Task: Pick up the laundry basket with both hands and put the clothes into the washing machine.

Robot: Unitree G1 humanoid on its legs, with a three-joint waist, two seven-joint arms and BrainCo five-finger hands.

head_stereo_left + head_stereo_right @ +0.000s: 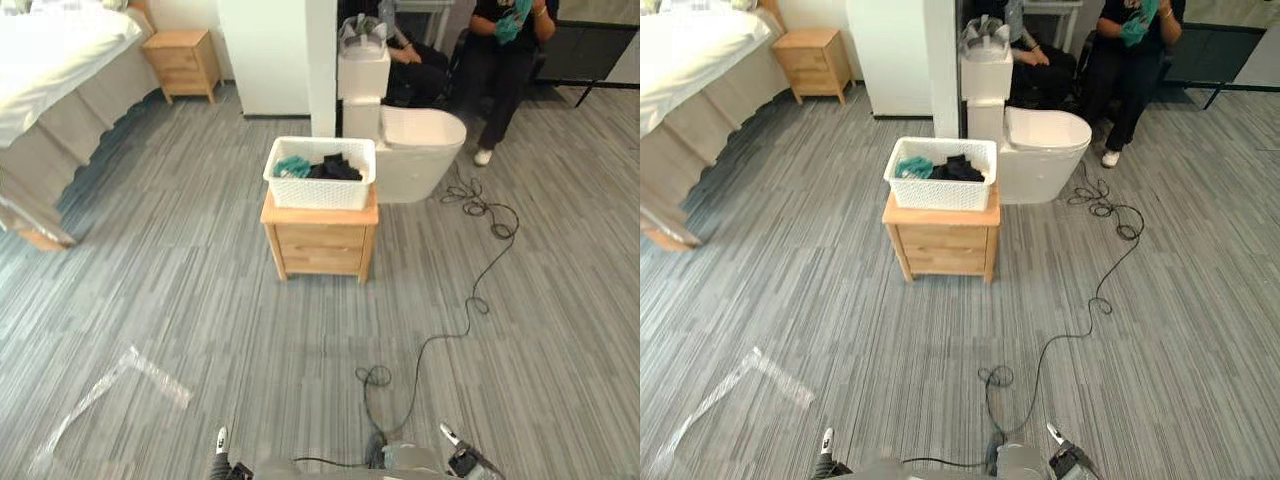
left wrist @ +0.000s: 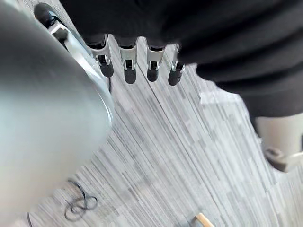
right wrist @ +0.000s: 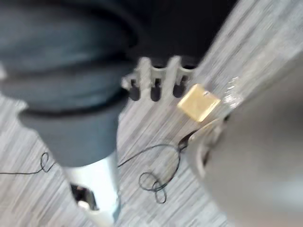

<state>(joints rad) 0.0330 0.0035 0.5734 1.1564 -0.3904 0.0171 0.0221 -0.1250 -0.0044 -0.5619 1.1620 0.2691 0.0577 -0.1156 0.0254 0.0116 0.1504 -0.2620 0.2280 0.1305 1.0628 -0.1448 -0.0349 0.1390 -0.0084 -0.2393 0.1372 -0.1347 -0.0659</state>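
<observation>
Surroundings: grey striped floor [image 1: 180, 300]. A bed [image 1: 50, 70] occupies the upper left of the frame, with a small wooden cabinet [image 1: 183, 62] beside it. A white pillar [image 1: 320, 60] stands at top centre. Just right of it sits a white toilet [image 1: 420, 150], directly behind the work point. A seated person [image 1: 505, 60] in dark clothing is at upper right, holding something teal. A clear plastic strip [image 1: 110, 385] lies on the floor at lower left. Open floor lies between the bottom edge of the frame and the work point.

Task item: the laundry basket [image 1: 320, 190] is white, perforated and rectangular. It stands upright on a wooden nightstand [image 1: 320, 245] with two drawers, just above frame centre. The clothes [image 1: 335, 168] lie inside it, black items to the right and a teal piece to the left, below the rim.

Hands: the left hand [image 2: 129, 56] hangs over bare floor, fingers straight and spread apart, holding nothing. The right hand [image 3: 155, 78] likewise hangs with its fingers extended and empty; the nightstand appears small past them. Both hands are well apart from the basket.
</observation>
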